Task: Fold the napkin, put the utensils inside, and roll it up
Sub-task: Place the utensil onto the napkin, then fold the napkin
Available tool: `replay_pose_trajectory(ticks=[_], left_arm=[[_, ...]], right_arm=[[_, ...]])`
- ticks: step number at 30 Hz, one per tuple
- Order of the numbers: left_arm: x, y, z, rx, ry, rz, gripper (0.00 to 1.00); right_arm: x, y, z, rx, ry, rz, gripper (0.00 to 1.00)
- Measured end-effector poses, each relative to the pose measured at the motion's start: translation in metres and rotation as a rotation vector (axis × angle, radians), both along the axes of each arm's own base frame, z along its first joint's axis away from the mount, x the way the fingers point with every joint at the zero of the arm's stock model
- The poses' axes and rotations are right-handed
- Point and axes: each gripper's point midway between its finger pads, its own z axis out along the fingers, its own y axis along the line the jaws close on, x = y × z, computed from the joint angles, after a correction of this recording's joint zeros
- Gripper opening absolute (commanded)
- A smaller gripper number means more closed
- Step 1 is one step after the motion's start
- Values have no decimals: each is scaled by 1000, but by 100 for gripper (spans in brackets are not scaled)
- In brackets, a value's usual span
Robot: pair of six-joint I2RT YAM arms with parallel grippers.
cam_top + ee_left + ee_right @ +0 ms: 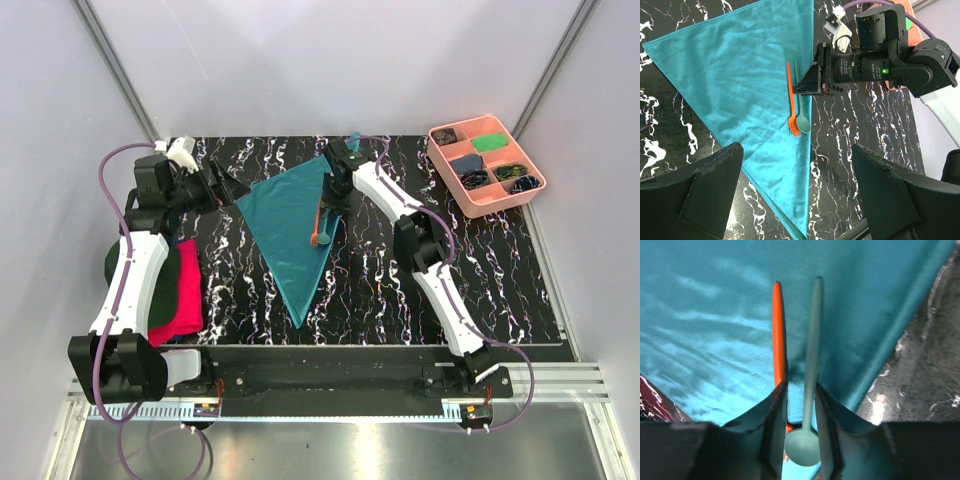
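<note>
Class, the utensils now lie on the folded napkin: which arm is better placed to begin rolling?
Probably right: the right gripper sits, jaws apart, over the utensils at the napkin edge. The left gripper hovers open by the far corner.

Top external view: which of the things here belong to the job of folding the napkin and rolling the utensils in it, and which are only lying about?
Part of the job:
- teal napkin, folded into a triangle
- orange fork, lying on it
- teal spoon, beside the fork

Only lying about:
- pink-red cloth
- dark green cap
- pink compartment tray
</note>
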Motion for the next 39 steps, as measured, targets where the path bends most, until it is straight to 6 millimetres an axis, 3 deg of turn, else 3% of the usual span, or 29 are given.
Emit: replay_pose_trajectory(ticks=[5,10,14,17,22,26,37,39], left_arm=[[0,0,0,0,-1,0,92],[0,0,0,0,0,0,92],[0,0,-1,0,2,0,92],[1,0,-2,0,5,0,92],[1,0,-3,-1,7,0,92],[2,0,-5,-1,12,0,92],[3,0,-7,-3,21,0,92],[3,0,-7,-4,21,0,92]], right_arm=[[1,8,7,33,-18,22,48],[8,7,37,57,-80,36,40],[20,-9,70,85,-143,15,38],[40,-34,82,99,-182,-28,38],[68,-83,72,93,-188,-115,38],[83,-99,61,104,-194,-147,39],[93,-83,7,172,-149,-128,43],[96,-78,7,201,-150,-129,43]])
